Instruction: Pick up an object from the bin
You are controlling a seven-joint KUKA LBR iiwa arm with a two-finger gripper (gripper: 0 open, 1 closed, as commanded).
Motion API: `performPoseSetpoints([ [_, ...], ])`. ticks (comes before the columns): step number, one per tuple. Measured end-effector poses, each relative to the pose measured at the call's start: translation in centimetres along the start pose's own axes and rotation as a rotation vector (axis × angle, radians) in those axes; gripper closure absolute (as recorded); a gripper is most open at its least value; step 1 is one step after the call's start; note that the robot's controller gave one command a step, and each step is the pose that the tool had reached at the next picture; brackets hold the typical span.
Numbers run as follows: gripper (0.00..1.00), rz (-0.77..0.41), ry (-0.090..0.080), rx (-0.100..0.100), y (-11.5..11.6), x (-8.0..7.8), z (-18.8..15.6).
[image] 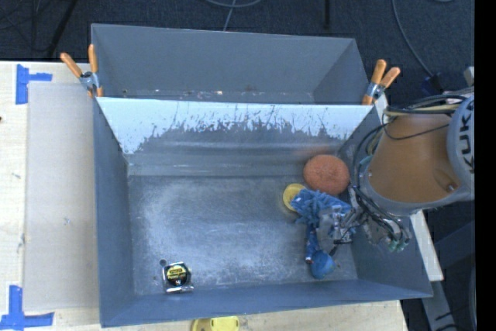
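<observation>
Your KUKA arm, its wrist under an orange-brown cover (411, 167), reaches into the grey metal bin (232, 74) from the right and has its gripper (339, 229) down in the bin's right-hand front corner. From this angle you cannot tell whether the jaws are apart or together, because dark cabling and the wrist's own hardware crowd the tip.

The gripper is right against a crumpled blue thing (314, 205), soft-looking and irregular in shape, which lies on the bin floor just to the gripper's left. The pictures do not let you say that the gripper holds it. A small rounded blue piece (321, 266) lies just in front of the gripper, close to the front wall. It may be joined to the crumpled mass by a thin blue strip, though you cannot be sure.

Tucked behind the blue thing's left edge and touching it is a yellow thing (291, 198), mostly covered. Just beyond that, an orange-brown ball (325, 173) sits near the foot of the back slope, close to the arm's cover.

Well apart from this cluster, a yellow-and-black tape measure (177, 275) lies alone near the bin's front left corner. The floor between it and the cluster is scuffed metal.
</observation>
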State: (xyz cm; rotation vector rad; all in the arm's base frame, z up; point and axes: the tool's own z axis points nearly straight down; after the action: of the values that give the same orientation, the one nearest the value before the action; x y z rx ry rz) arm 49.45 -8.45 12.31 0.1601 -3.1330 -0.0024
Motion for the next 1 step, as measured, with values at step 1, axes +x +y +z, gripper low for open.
performPoseSetpoints([
  [1, 0.00, -0.003, 0.000, 0.000, 0.01, 0.00, 0.00],
])
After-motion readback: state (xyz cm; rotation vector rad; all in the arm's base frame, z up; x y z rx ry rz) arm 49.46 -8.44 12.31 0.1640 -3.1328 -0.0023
